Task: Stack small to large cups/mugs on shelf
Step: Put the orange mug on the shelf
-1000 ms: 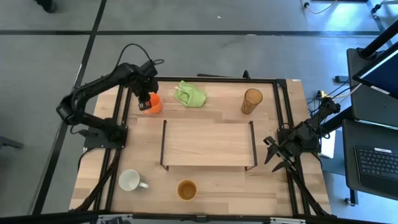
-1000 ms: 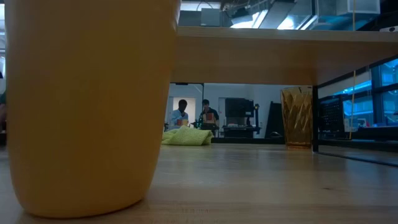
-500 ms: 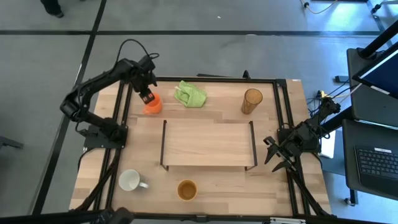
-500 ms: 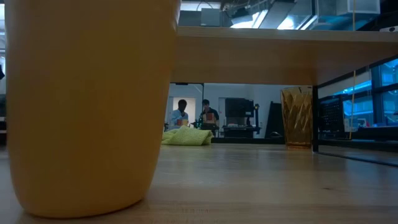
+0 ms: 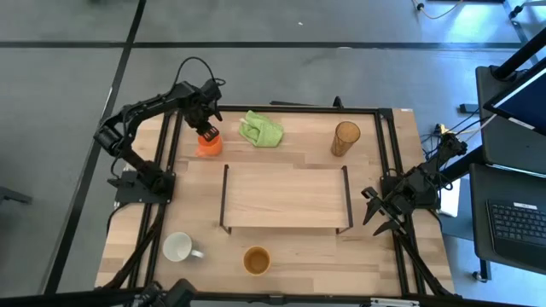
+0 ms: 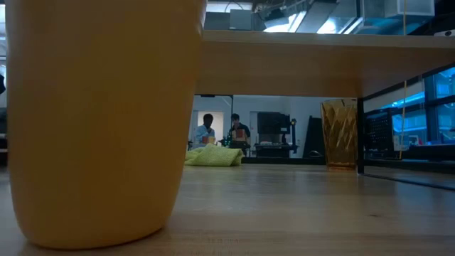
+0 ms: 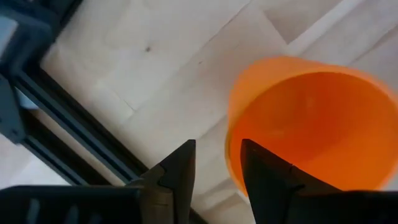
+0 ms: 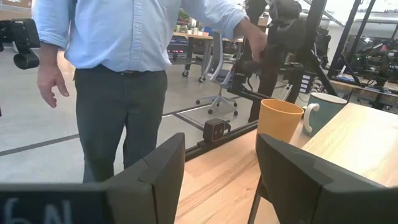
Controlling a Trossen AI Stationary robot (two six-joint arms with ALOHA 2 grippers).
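The left gripper (image 5: 206, 133) hangs over the orange mug (image 5: 207, 142) behind the shelf's (image 5: 286, 197) left end, its narrowly parted fingers (image 7: 176, 176) straddling the near rim, holding nothing yet.

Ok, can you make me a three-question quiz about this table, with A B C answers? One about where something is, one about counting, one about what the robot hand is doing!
1. Where is the green cloth?
A. On the shelf
B. On the table between the orange mug and the amber tumbler
C. Inside the white mug

2. How many cups and mugs are there?
A. Two
B. Six
C. Four

3. What is the left gripper doing?
A. Sitting at the orange mug's rim
B. Holding the cloth
C. Resting on the shelf

Answers:
1. B: the cloth lies between the orange mug and the amber tumbler.
2. C: add the white mug and the tan-brown cup.
3. A: the left wrist view shows one finger inside the rim and the other outside.
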